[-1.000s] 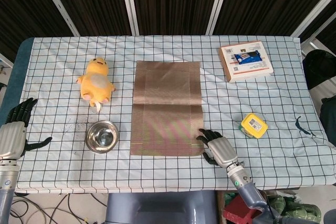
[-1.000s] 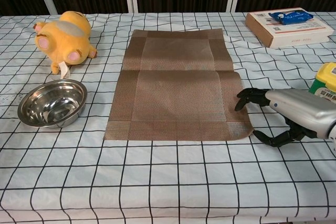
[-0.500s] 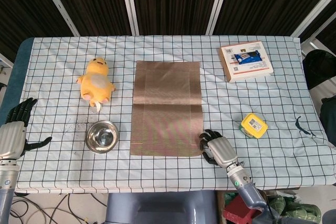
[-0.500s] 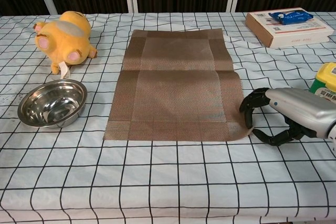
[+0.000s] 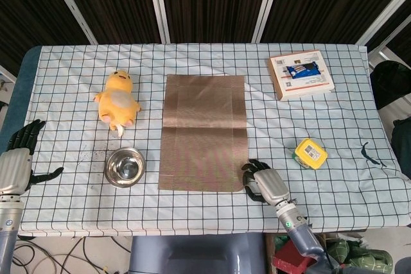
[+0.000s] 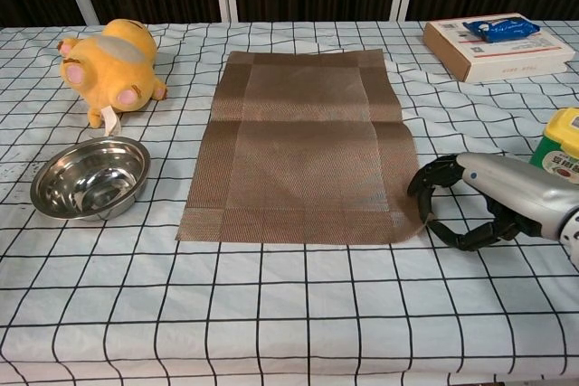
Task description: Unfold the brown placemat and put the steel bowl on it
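The brown placemat (image 5: 204, 133) (image 6: 303, 160) lies unfolded and flat in the middle of the checked tablecloth, with a crease across its middle. The steel bowl (image 5: 125, 167) (image 6: 90, 178) stands upright and empty on the cloth, left of the mat's near half and apart from it. My right hand (image 5: 264, 184) (image 6: 493, 201) lies at the mat's near right corner, its fingers curled in against the mat's edge; whether it pinches the corner is unclear. My left hand (image 5: 16, 162) hangs off the table's left edge with its fingers spread, holding nothing.
A yellow plush toy (image 5: 117, 99) (image 6: 107, 61) lies behind the bowl. A flat cardboard box (image 5: 302, 74) (image 6: 498, 42) sits at the far right. A small yellow-green container (image 5: 311, 153) (image 6: 563, 146) stands just right of my right hand.
My right hand's fingers have curled in from outstretched, and the hand has stayed in place. The mat's near right corner is still raised. The left hand has not moved.
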### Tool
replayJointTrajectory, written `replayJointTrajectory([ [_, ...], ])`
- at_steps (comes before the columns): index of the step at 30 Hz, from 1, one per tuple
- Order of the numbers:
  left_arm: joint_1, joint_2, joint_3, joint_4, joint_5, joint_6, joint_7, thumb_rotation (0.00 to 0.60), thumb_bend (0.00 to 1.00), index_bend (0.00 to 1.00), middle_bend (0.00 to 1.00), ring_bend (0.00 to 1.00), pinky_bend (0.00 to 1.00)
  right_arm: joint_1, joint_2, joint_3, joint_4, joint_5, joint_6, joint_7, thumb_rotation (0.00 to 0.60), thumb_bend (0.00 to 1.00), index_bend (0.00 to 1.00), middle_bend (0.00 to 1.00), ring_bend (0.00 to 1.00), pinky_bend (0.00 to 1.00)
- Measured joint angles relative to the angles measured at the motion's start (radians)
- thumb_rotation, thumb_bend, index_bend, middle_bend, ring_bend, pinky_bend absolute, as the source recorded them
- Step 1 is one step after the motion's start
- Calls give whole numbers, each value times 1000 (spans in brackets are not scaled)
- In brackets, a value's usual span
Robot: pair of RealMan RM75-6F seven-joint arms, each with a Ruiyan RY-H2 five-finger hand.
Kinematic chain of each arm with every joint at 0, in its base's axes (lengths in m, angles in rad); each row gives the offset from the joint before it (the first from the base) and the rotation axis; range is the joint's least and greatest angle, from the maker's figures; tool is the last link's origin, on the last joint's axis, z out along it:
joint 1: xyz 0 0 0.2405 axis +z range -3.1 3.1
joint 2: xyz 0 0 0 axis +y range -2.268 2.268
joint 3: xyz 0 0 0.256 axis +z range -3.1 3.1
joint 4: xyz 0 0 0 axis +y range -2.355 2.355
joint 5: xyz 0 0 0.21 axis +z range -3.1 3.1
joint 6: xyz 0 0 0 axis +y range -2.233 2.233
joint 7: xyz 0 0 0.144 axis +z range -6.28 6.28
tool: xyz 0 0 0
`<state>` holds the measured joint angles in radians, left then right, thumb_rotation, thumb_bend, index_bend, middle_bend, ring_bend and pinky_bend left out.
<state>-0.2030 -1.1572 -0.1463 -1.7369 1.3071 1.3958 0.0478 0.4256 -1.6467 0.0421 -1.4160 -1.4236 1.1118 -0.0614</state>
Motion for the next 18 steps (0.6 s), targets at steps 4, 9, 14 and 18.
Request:
replayJointTrajectory([
  [4, 0, 0, 0, 0, 0, -1, -1, 600, 16, 0, 21, 0, 68, 0, 4, 0, -4, 3, -3, -1, 600, 448, 578, 266, 125, 216],
  [9, 0, 0, 0, 0, 0, -1, 0, 600, 16, 0, 21, 0, 68, -1, 8, -1, -6, 3, -3, -1, 600, 451, 583, 266, 125, 216],
  [14, 0, 0, 0, -1, -1, -2, 0, 600, 15, 0, 21, 0, 68, -2, 14, -3, -9, 1, -3, 0, 600, 459, 584, 266, 125, 216],
  [18, -1, 0, 0, -1, -1, -3, 0, 600, 15, 0, 21, 0, 68, -5, 30, -6, -29, -8, 5, 5, 600, 460, 591, 266, 125, 216],
])
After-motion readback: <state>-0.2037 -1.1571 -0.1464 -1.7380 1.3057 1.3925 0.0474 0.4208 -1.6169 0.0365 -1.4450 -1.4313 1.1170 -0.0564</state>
